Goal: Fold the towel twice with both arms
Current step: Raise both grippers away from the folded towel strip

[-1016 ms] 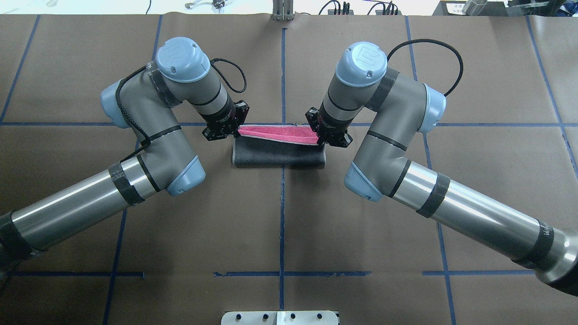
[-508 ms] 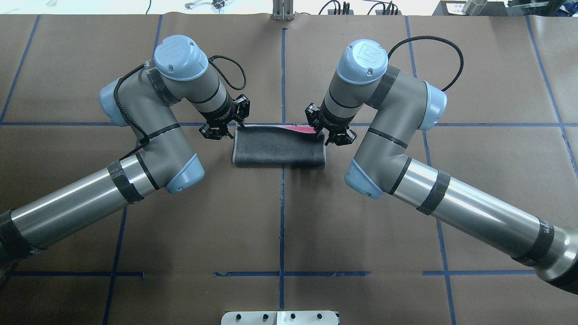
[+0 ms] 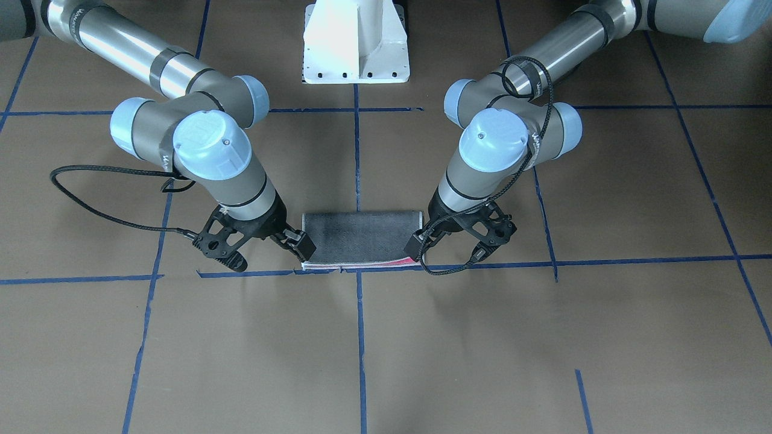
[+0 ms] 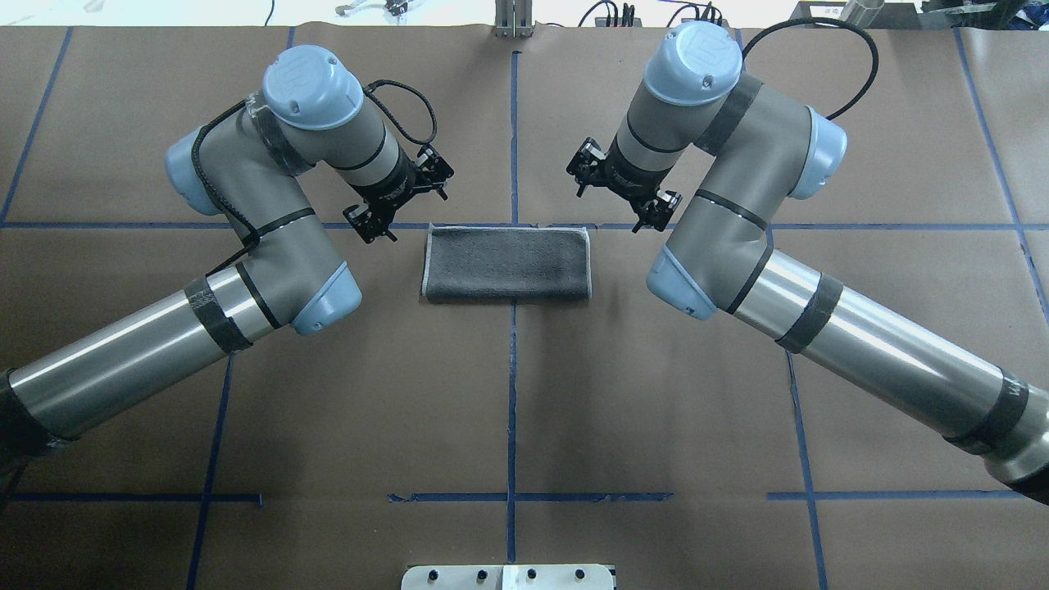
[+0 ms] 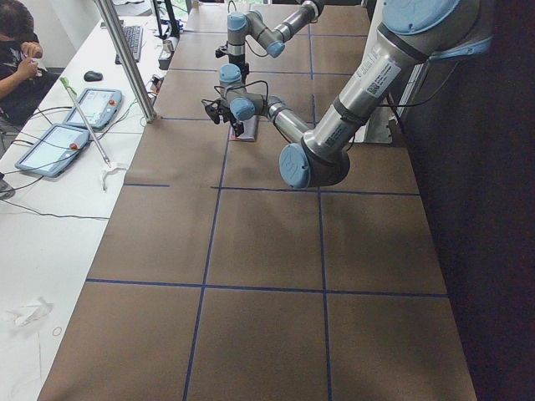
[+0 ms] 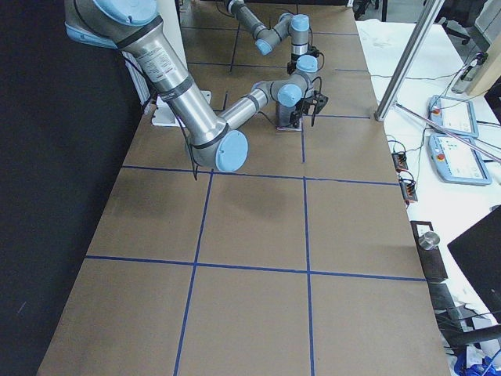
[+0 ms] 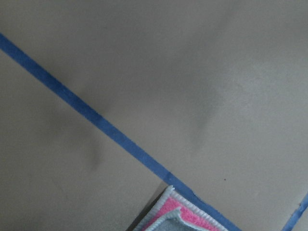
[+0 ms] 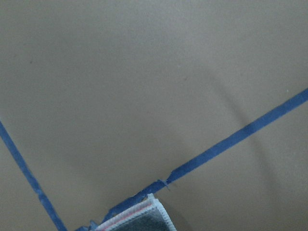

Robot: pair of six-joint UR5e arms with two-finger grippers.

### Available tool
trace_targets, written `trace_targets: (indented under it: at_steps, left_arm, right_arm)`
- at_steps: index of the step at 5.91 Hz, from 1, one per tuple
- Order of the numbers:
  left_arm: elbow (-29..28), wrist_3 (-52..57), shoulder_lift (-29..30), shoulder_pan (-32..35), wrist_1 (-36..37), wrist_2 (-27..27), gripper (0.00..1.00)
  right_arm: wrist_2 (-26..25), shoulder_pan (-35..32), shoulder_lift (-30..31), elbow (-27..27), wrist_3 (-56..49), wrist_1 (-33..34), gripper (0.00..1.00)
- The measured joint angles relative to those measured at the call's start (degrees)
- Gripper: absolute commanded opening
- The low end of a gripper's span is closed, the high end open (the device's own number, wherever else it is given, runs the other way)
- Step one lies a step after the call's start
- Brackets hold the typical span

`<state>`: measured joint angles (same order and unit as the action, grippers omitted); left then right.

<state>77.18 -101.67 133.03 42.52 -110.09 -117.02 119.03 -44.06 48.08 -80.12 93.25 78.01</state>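
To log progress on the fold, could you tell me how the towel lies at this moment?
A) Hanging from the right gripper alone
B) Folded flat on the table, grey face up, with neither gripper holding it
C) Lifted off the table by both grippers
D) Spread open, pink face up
B: the towel lies as a flat grey rectangle on the table, and the left gripper and right gripper are both open and clear of it.

Towel [image 4: 506,264] folded in half, grey face up, flat on counter [image 4: 508,393]; left arm [image 4: 270,246] and right arm [image 4: 721,238] bent at its short ends.
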Motion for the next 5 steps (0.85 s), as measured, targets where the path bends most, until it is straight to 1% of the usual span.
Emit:
trace_targets:
  at_steps: [2,3,4,5]
  left_arm:
    - [1.6,8.6,-1.5,1.4,-0.6,-1.5,1.0]
    - [3.6,13.1,-3.8,1.3,-1.7,-2.0,1.0]
    - [5.0,15.5,-6.2,0.8,-4.4,-2.1,1.0]
    - [5.4,16.2,-7.6,-1.2,-7.1,-2.0,1.0]
  right_arm:
    - [4.4,-3.6,2.6,-2.3,-5.2,0.2,1.0]
    - [5.0,-4.4,4.4,-3.7,-8.3,0.3,1.0]
    - [5.1,-4.7,5.1,-4.3,-9.8,0.3,1.0]
    - [5.1,-4.7,5.4,-4.5,-10.3,0.3,1.0]
